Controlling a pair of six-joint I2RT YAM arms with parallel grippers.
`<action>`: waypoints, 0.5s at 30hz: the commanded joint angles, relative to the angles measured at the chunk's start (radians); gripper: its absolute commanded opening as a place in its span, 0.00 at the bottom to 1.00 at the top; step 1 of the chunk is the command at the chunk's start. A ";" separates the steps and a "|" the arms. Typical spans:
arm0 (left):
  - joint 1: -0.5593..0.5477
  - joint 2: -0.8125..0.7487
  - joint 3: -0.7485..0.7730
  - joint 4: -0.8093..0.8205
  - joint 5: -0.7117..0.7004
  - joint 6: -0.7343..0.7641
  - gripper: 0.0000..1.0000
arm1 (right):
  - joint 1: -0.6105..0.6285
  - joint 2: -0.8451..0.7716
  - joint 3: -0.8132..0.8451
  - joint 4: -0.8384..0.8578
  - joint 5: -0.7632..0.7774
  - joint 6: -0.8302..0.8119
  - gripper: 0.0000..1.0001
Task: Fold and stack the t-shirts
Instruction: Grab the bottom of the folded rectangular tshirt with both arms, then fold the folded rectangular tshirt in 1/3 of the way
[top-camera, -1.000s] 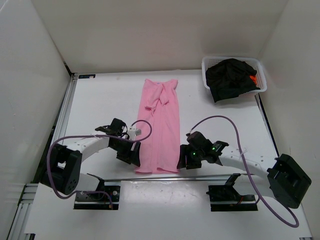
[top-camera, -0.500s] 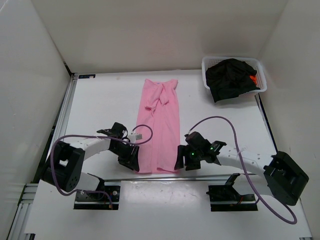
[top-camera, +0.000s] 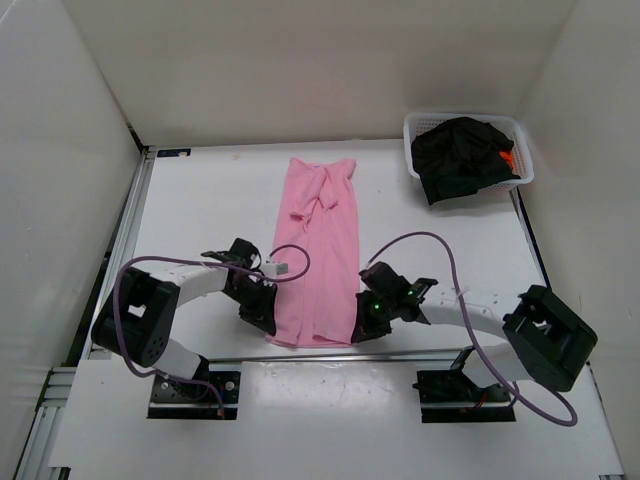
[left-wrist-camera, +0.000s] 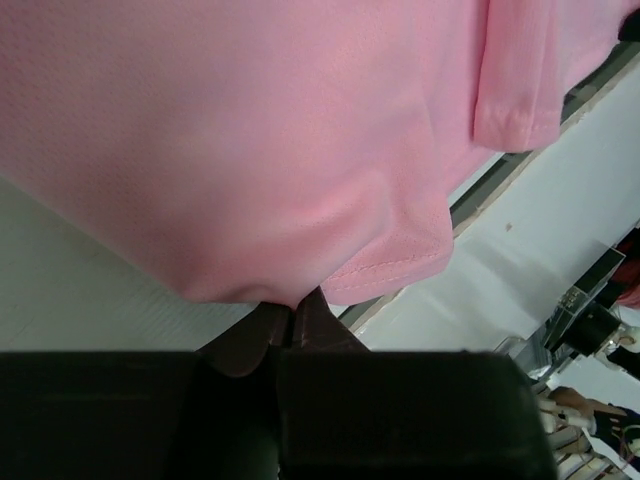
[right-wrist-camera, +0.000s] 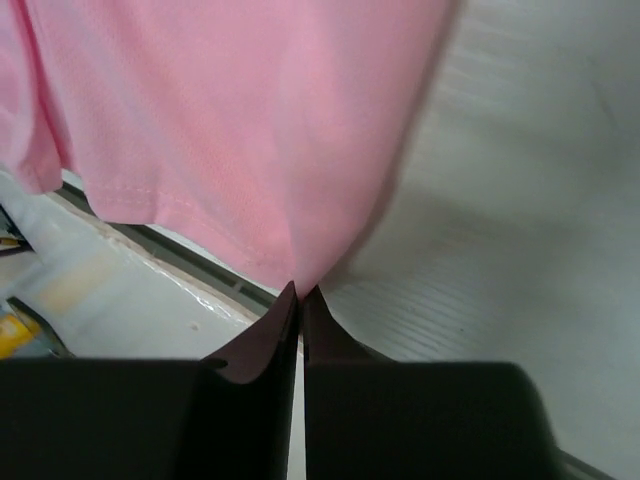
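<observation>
A light pink t-shirt (top-camera: 320, 250) lies as a long narrow strip down the middle of the table, folded lengthwise. My left gripper (top-camera: 268, 322) is shut on the t-shirt's near left corner (left-wrist-camera: 300, 240), with cloth bunched at the fingertips (left-wrist-camera: 315, 315). My right gripper (top-camera: 362, 328) is shut on the near right corner (right-wrist-camera: 290, 150); its fingertips (right-wrist-camera: 285, 305) pinch the hem. A black t-shirt (top-camera: 460, 155) fills the basket at the back right. A bit of bright orange t-shirt (top-camera: 506, 158) shows beside it.
The white mesh basket (top-camera: 420, 125) stands at the back right against the wall. White walls close in the table on three sides. A metal rail (top-camera: 330, 352) runs along the table's near edge, just on the near side of both grippers.
Both grippers moved inward onto the pink t-shirt's near corners and went from open to shut on the hem. The shirt's bottom edge is slightly gathered.
</observation>
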 joint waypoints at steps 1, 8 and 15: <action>-0.007 -0.029 0.032 0.022 -0.002 0.018 0.10 | 0.004 0.013 0.075 0.014 -0.028 -0.015 0.00; 0.028 -0.060 0.213 -0.050 -0.002 0.018 0.10 | -0.021 -0.039 0.251 -0.134 0.067 -0.088 0.00; 0.119 0.047 0.503 -0.159 -0.100 0.018 0.10 | -0.171 0.133 0.501 -0.247 0.079 -0.237 0.00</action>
